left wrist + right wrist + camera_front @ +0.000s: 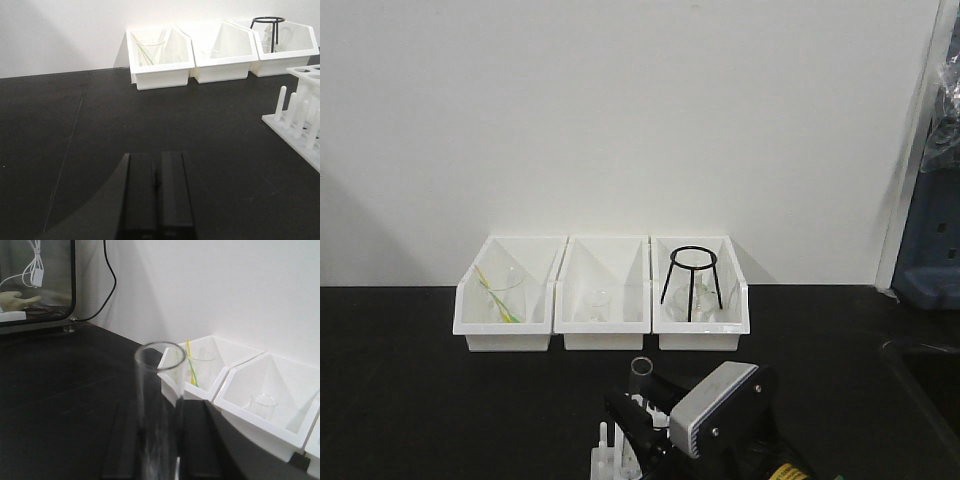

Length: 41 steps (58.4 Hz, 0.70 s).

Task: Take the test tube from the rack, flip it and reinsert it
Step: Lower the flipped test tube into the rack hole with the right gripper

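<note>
1. Three white plastic open-front bins stand side by side at the back of the black tabletop (410,400), against a white wall.
2. The left bin (470,312) holds a clear glass beaker (503,290) with thin yellow and green sticks (498,302) leaning inside it.
3. The middle bin (605,340) holds one small clear beaker (595,303).
4. The right bin (700,341) holds a black wire tripod stand (690,282). Clear glassware behind its legs is too faint to identify.
5. The clear glass test tube (159,405) stands upright with its open mouth up, pinched between the right fingers (197,440). It is over the small white plastic rack with round holes and pegs (300,117) near the front of the tabletop.
6. The tube's lower end is hidden by the right arm in the front view and cut off in the right wrist view. Whether it reaches a hole cannot be told.
7. The rack is cut off at the frame edge in both views that show it.
8. The left fingers (172,200) are pressed together over the tabletop, apart from the rack.
</note>
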Available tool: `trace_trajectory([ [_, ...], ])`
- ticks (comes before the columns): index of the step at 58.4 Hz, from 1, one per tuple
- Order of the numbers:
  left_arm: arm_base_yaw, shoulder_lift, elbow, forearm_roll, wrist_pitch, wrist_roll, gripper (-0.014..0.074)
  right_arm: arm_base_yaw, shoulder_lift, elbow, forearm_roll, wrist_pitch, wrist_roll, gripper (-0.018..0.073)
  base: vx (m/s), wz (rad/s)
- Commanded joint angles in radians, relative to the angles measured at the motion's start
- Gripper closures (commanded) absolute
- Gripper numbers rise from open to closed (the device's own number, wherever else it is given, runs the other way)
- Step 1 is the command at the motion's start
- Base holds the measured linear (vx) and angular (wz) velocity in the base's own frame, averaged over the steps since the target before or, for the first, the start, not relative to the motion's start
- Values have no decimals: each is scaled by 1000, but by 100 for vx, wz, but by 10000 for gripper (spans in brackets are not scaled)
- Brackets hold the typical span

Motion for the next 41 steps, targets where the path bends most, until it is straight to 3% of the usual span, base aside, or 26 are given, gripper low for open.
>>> trace_trajectory([
  [1,0,-8,-4,-4,-79,-9,603,-4,-28,-24,-8,-79,-10,570,0,0],
  [19,0,-8,-4,-4,-79,-9,603,-4,82,-63,-3,-55,-3,570,0,0],
  [32,0,-8,-4,-4,-79,-9,603,-4,101,-147,0,75,10,570,0,0],
  [41,0,-8,-4,-4,-79,-9,603,-4,110,-149,18,86,10,570,0,0],
])
